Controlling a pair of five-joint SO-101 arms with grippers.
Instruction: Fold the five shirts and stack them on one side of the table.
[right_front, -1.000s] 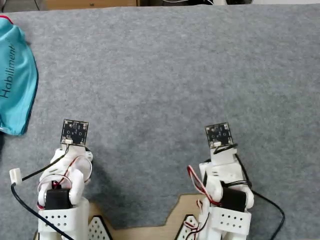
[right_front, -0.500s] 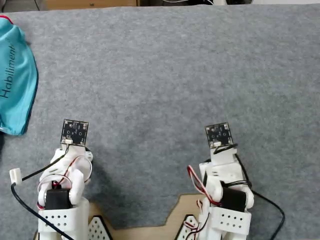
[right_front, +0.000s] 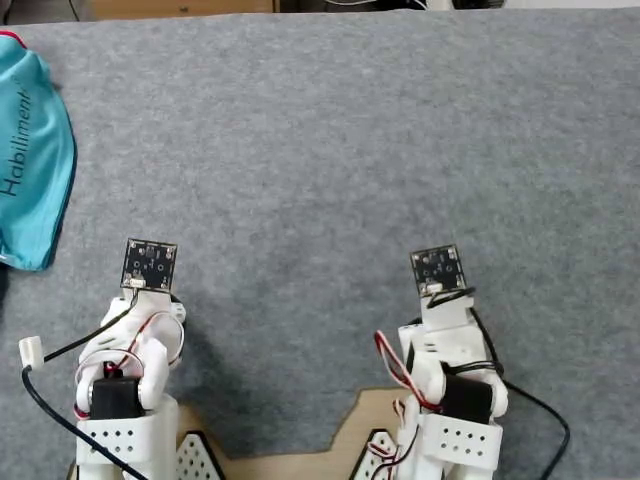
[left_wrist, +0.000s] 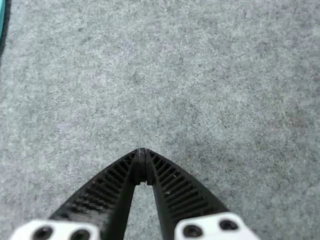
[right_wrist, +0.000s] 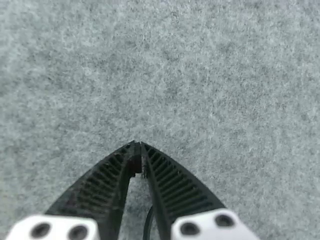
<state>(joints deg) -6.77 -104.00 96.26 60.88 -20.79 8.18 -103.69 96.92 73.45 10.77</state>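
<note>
Idle, seemingly between shirts. Left gripper and right gripper clenched, empty, above table. Next, probably: fetch teal shirt, upper left.

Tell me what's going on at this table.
Nothing is being handled right now. Both arms sit side by side at the near edge of the grey felt table. The left gripper and the right gripper each hang over bare felt, fingers shut on nothing. One teal shirt lies at the table's left edge, apart from both arms, and neither gripper touches it.
</note>
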